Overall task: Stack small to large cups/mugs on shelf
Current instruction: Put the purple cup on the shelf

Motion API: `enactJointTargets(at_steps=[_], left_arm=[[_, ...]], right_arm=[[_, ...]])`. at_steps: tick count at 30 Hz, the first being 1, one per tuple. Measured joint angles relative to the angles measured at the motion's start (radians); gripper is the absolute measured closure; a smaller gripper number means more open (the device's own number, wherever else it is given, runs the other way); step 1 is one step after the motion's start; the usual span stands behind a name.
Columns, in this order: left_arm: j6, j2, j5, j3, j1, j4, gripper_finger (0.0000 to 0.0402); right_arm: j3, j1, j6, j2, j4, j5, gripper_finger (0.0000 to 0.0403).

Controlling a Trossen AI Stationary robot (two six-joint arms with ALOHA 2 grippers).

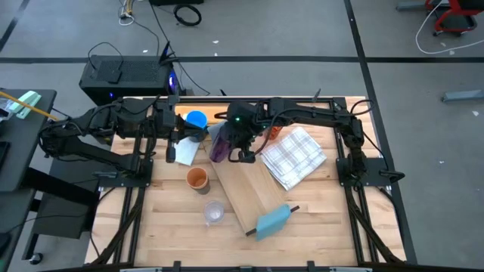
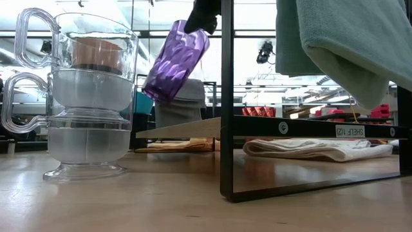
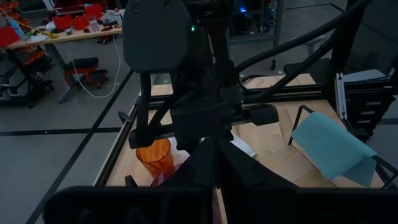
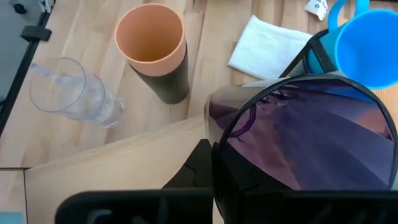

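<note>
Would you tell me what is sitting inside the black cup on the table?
An orange cup is nested in the black cup, its rim standing above it. The orange cup looks empty; how deep it reaches inside the black cup is hidden.

Tumbler (image 1: pixel 218 143) hangs tilted above the plank (image 1: pixel 246 189); stacked glasses (image 1: pixel 214 213) probably just left.

The high view looks straight down on the whole worktop (image 1: pixel 174 227) from far above. The low view sits at worktop level, very close to stacked clear glasses (image 2: pixel 84 103), facing the room behind. The right wrist view looks down at close range on the purple tumbler (image 4: pixel 311 137), shared with the low and high views. The left wrist view faces across the worktop toward the other arm.
</note>
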Motion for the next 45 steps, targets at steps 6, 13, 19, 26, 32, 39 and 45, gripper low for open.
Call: enactJointTargets(at_steps=[6,13,19,26,32,39,45], left_arm=[[0.000,0.000,0.000,0.000,0.000,0.000,0.0378],[-0.001,-0.001,0.000,0.000,0.000,-0.007,0.0385],[-0.027,0.000,0.000,0.000,0.000,-0.024,0.0376],[-0.027,0.000,0.000,0.000,0.000,-0.027,0.0375],[-0.027,0.000,0.000,0.000,0.000,-0.027,0.0384],[-0.027,0.000,0.000,0.000,0.000,-0.027,0.0378],[-0.027,0.000,0.000,0.000,0.000,-0.026,0.0370]], right_arm=[[0.001,-0.011,0.013,0.036,0.001,-0.001,0.0398],[0.003,-0.008,0.016,0.086,-0.010,-0.007,0.0398],[0.003,-0.024,-0.003,0.086,0.003,0.012,0.0398],[0.004,-0.030,-0.003,0.086,0.001,0.012,0.0398],[0.004,-0.031,-0.003,0.086,-0.003,0.012,0.0398],[0.004,-0.030,-0.003,0.086,-0.018,0.011,0.0385],[0.004,-0.030,-0.003,0.086,-0.016,0.012,0.0367]])
